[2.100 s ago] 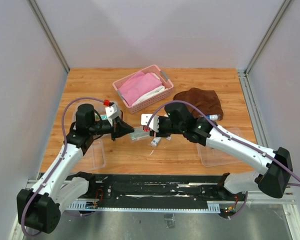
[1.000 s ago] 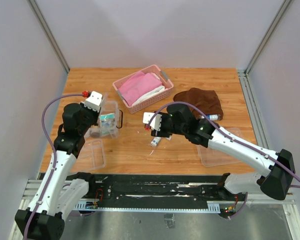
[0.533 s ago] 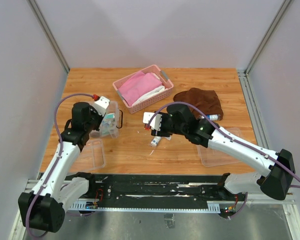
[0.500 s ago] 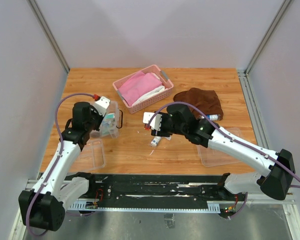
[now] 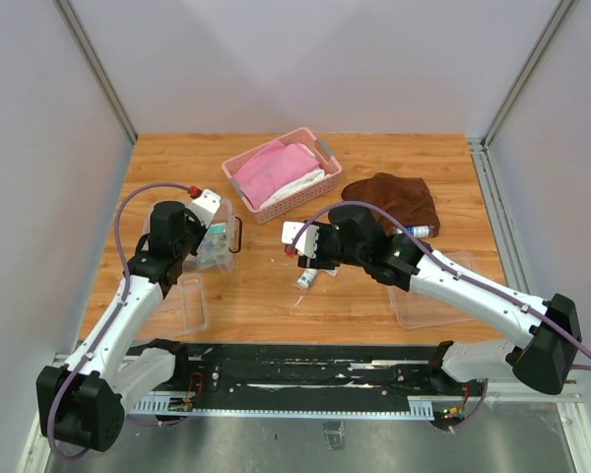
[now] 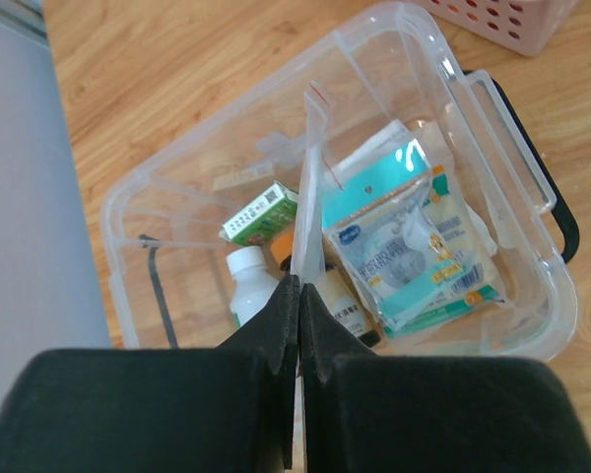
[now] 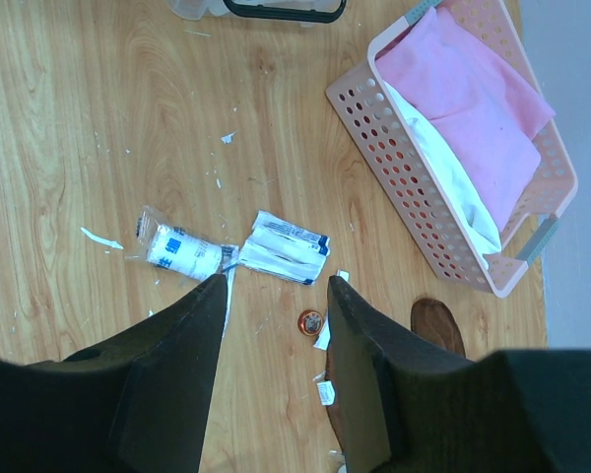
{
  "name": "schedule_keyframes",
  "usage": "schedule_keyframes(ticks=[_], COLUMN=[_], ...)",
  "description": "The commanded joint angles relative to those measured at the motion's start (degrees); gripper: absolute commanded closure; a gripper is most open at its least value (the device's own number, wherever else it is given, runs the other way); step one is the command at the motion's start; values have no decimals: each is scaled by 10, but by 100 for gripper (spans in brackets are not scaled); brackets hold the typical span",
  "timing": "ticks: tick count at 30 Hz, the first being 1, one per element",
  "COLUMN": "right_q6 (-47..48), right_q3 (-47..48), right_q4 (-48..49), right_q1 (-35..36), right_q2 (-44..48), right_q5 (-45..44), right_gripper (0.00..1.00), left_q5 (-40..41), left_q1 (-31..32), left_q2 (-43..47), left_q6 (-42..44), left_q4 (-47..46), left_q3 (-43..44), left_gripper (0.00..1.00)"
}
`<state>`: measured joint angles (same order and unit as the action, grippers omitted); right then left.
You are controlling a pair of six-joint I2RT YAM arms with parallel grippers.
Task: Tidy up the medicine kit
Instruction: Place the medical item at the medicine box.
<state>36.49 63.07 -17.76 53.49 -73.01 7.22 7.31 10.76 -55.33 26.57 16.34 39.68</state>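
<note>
The medicine kit [image 5: 225, 262] is a clear box with a dark handle [image 6: 563, 217], standing at the table's left. Inside it lie a white bottle [image 6: 248, 286], a green carton [image 6: 261, 215] and a teal mask packet [image 6: 414, 246]. My left gripper [image 6: 298, 281] hangs over the kit [image 6: 557, 305], shut on a thin clear packet [image 6: 311, 177] that stands edge-on above the box. In the top view this gripper [image 5: 199, 244] is at the box's left side. My right gripper [image 7: 276, 281] is open above the table's middle, over a wrapped white roll [image 7: 182, 251], a white-and-blue packet [image 7: 281, 246] and a small round tin [image 7: 310, 321].
A pink slatted basket [image 5: 305, 202] with pink cloth sits at the back centre. A brown cloth [image 5: 394, 197] lies to its right, with a small bottle [image 5: 419, 232] beside it. Clear plastic trays lie near the front left [image 5: 182, 305] and front right [image 5: 428, 296].
My left gripper has swung from the table's middle to above the kit, carrying the clear packet. The right gripper has stayed over the loose packets, its jaws slightly narrower.
</note>
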Motion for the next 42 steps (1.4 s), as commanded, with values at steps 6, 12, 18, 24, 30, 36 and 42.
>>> schedule_keyframes(ticks=[6,12,18,24,30,36,42], right_q6=[9,9,10,10,11,12,12], right_q3=[-11,-10,-12,-12,-14,-15,-15], right_q4=[14,14,14,13,14,14,13], right_q1=[11,11,11,11,11,11,11], right_q2=[5,2,1,0,4,4,3], right_q5=[-7,-8,-8,-7,-7,-7,-7], right_gripper=[53,54,54,54,54,55,55], left_q5=[67,69,86,41,16,5,-6], left_q1=[21,37,63,77,76,77,76], left_q2=[32,4,-38,-51,-57,-52,-36], left_q6=[23,25,18,-1,-8,-13,-12], left_q4=[-61,-63,-68,-58,-48,-36,-32], left_q3=[-4,-18,-22,-22,-18,-14,-13], left_gripper=[100,100,99,97,89,75,64])
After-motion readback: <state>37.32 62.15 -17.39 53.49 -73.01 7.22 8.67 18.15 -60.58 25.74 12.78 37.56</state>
